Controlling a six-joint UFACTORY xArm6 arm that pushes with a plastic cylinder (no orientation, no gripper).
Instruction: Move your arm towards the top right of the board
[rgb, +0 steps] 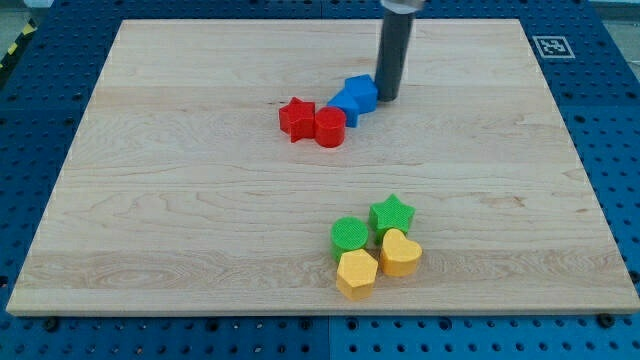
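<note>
Our tip (387, 97) sits upper centre of the frame, apparently touching the blue cube (361, 92); contact is hard to confirm. No gripper fitted, only the rod. The board (200, 200) has its top-right corner open, so we judge the path unobstructed.

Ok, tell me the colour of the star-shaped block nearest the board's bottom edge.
Green: the star block, seen in the camera view, beside the yellow blocks.
</note>
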